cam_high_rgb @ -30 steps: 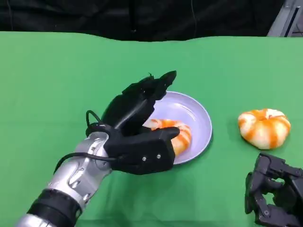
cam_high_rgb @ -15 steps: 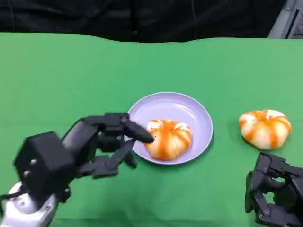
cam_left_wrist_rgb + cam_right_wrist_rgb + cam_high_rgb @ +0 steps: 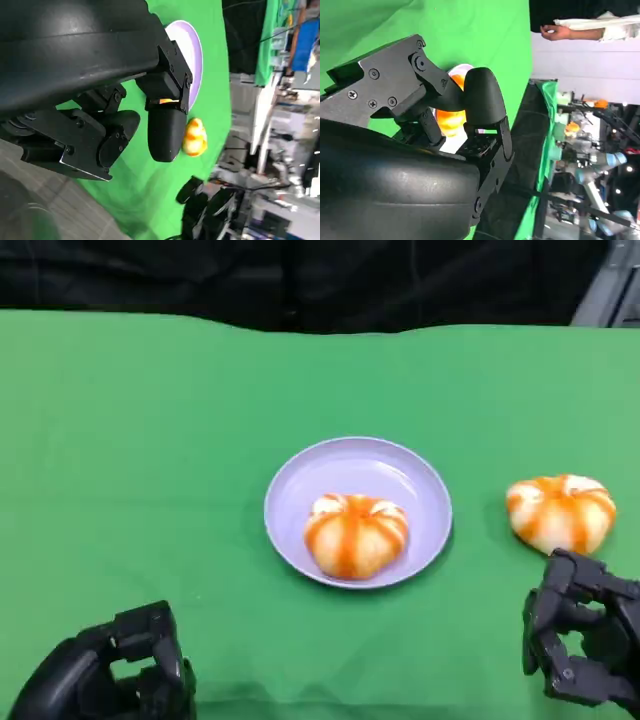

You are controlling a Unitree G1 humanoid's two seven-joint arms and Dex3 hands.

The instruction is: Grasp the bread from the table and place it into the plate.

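Note:
A lilac plate [image 3: 420, 490] sits mid-table with one orange-and-white striped bread [image 3: 356, 534] lying in it. A second striped bread [image 3: 560, 513] lies on the green cloth to the plate's right, also seen at bread [image 3: 195, 137] and bread [image 3: 449, 122]. My left hand [image 3: 110, 680] is low at the near left edge, well apart from the plate, fingers loosely bent and holding nothing. My right hand [image 3: 585, 645] rests at the near right edge just in front of the second bread, not touching it and holding nothing. The plate's rim [image 3: 192, 55] shows past my left hand [image 3: 125, 100].
The green cloth [image 3: 150, 440] covers the table up to a dark backdrop at the far edge. A person's hand [image 3: 560, 32] and sleeve show beyond the table in the right wrist view, with lab clutter behind.
My left hand has drawn back from the plate to the near left corner, leaving the bread in the plate. The right hand has stayed put; the view shifted slightly.

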